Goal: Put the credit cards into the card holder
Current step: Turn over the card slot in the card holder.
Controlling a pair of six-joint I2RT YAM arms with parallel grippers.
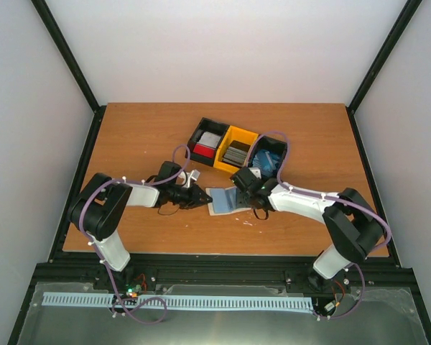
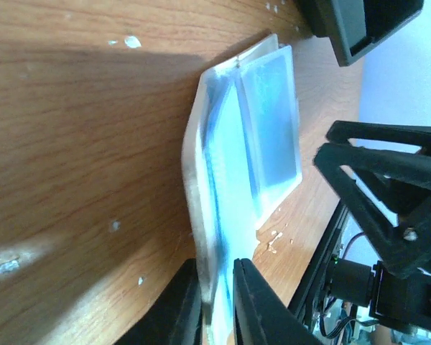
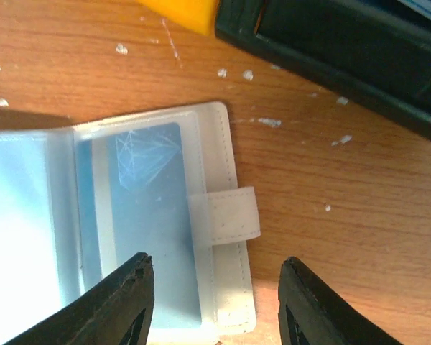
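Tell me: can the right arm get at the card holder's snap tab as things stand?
Probably yes. The right fingers stand open just short of the snap tab, and nothing lies between them and it. The left fingers pinch the card holder at its opposite flap, clear of that approach.

Table [image 3: 359,208]: wood-grain surface, smooth, low sheen, speckled with white flecks.
Card holder [image 3: 226,215], lower left of right wrist view: cover and snap tab shown as pale matt leather-like material; inner sleeves shown as clear glossy plastic, strong glare noted in left wrist view.
Credit card [image 3: 154,237], seen through sleeve: pale blue smooth plastic, fine white line pattern in upper part.
Bin tray [image 3: 330,50], upper right: hard plastic, black and yellow, semi-matt.
Right gripper [image 3: 215,266]: fingers [image 3: 126,302] shown as black matt plastic, slightly rough at edges.
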